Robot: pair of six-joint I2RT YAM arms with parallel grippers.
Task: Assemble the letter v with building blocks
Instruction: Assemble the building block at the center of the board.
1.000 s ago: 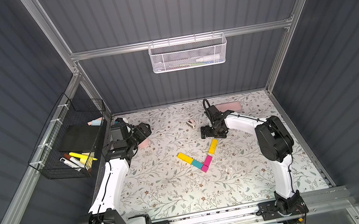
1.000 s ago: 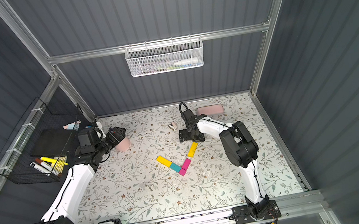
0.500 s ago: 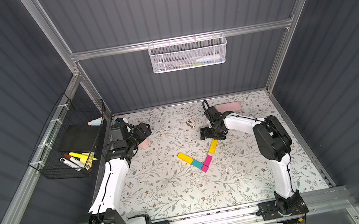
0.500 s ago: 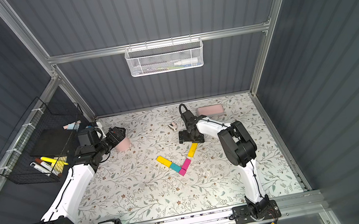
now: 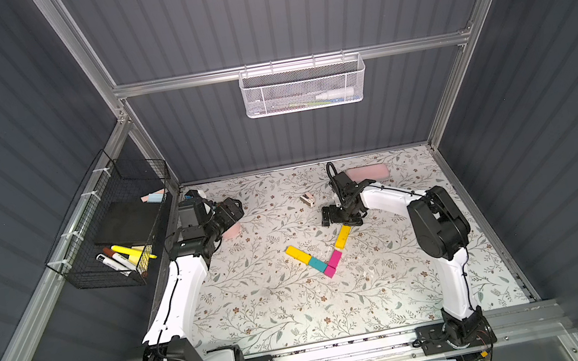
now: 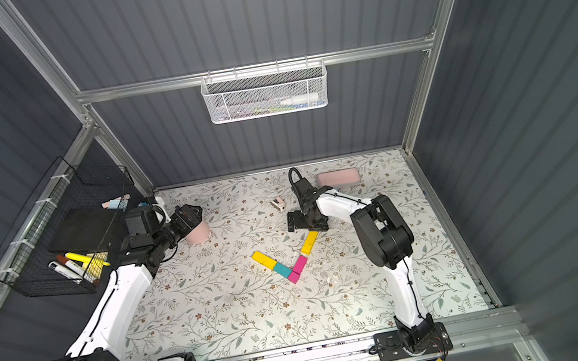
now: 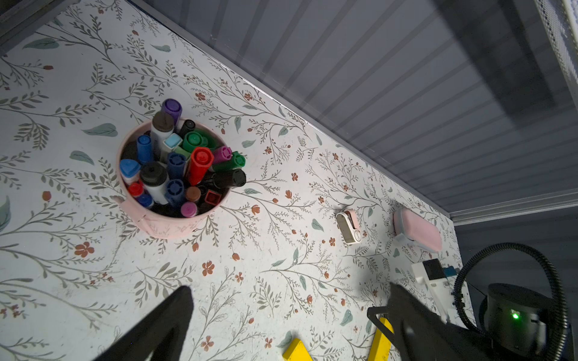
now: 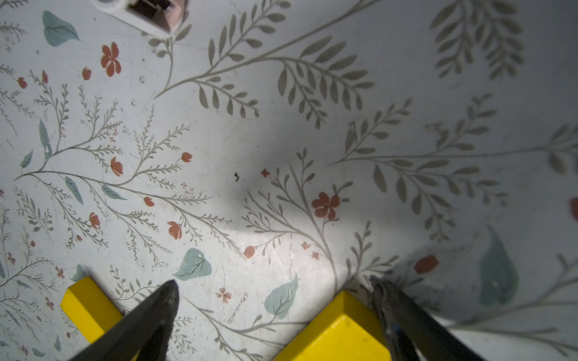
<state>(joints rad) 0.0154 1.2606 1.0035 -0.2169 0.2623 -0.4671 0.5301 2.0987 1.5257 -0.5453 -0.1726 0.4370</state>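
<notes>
Yellow, teal and magenta plastic, smooth and with sharp rectangular edges, forms the letter v (image 5: 329, 271) near the middle of the flower-printed table (image 5: 261, 311). We count five building blocks (image 6: 282, 269) set end to end. One arm of the letter is a long yellow block and a teal one. The other arm is a long magenta block and a long yellow one. A short magenta block makes the tip, which points toward the bases of the arms.

The right gripper (image 5: 342, 217) hangs over the far end of the yellow block in that second arm. In the right wrist view its dark fingers (image 8: 156, 312) stand wide apart, and the yellow end lies between them, just beside one finger. We cannot tell if it touches that finger. This view shows only the ends of the two yellow blocks, and the rest is cut off.

The left gripper (image 7: 289, 287) also has its jaws wide apart and holds nothing. It is above bare table near a round pink cup (image 7: 169, 225) full of marker pens. In both top views the gripper hides most of this cup. A pale pink case (image 5: 366, 172) with rounded corners lies by the back wall, well apart from the letter.

Compared with one second ago, the blocks lie in the same places, and we see almost no change in either gripper.
</notes>
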